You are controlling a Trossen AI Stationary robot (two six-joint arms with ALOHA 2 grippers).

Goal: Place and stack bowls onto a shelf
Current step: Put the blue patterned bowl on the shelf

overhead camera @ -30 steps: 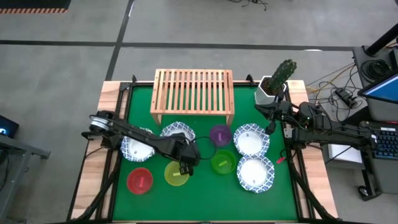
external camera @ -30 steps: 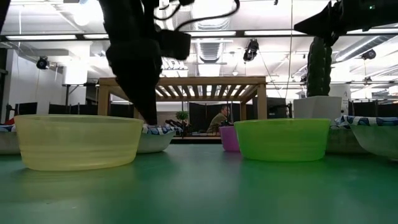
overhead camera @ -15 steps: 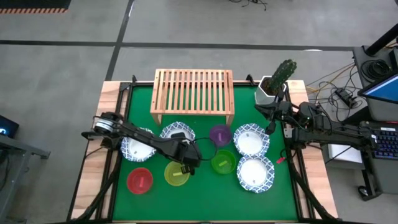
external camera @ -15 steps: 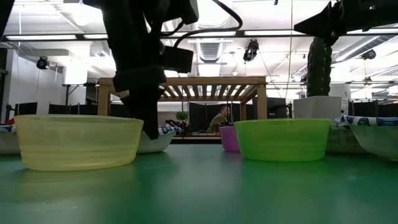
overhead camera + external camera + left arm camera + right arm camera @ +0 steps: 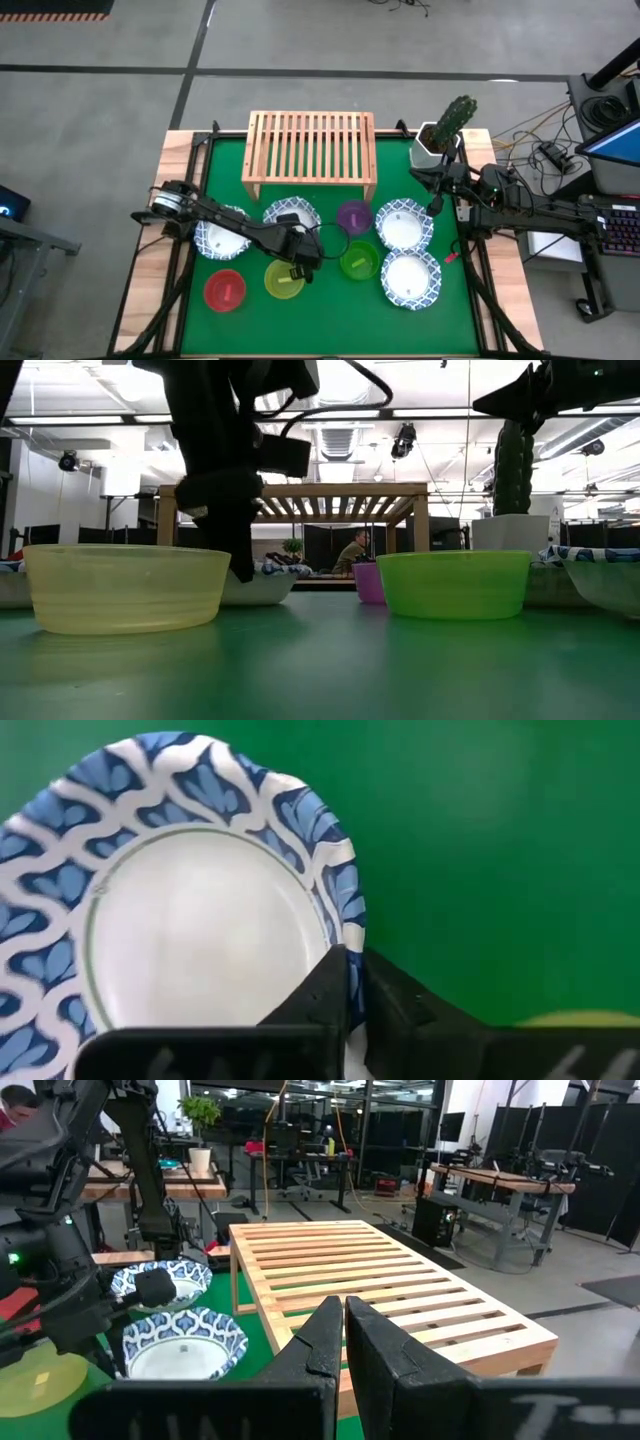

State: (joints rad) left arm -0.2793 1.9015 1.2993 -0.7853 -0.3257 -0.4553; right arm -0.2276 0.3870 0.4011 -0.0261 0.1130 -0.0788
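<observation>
At the left of the green counter [image 5: 330, 320] sit a red bowl [image 5: 224, 290] and, behind it, a white blue-rimmed bowl [image 5: 219, 239] partly under the left arm. Just right of these, the left pincer [image 5: 296, 252] is clenched on the rim of a second patterned bowl [image 5: 290, 213], which lies just in front of the shelf [image 5: 310, 146]; the left wrist view shows one finger inside the rim and one outside, the bowl's [image 5: 200, 920] edge pinched between them. The yellow bowl [image 5: 284, 279] lies just beside the pincer on the near side. To do this step well, I would judge the lift should go straight up first, keeping the bowl level so the thin rim does not slip or twist in the grip, and clearing the yellow bowl before swinging back toward the slatted top, which holds no bowl so far. Setting it at one end would leave room for the others. Further right are the purple bowl [image 5: 354, 216], the green bowl [image 5: 359, 261] and two more patterned bowls [image 5: 403, 225] [image 5: 410, 279]. The right pincer [image 5: 436, 196] waits by the cactus pot [image 5: 433, 140], its fingers closed on nothing.
</observation>
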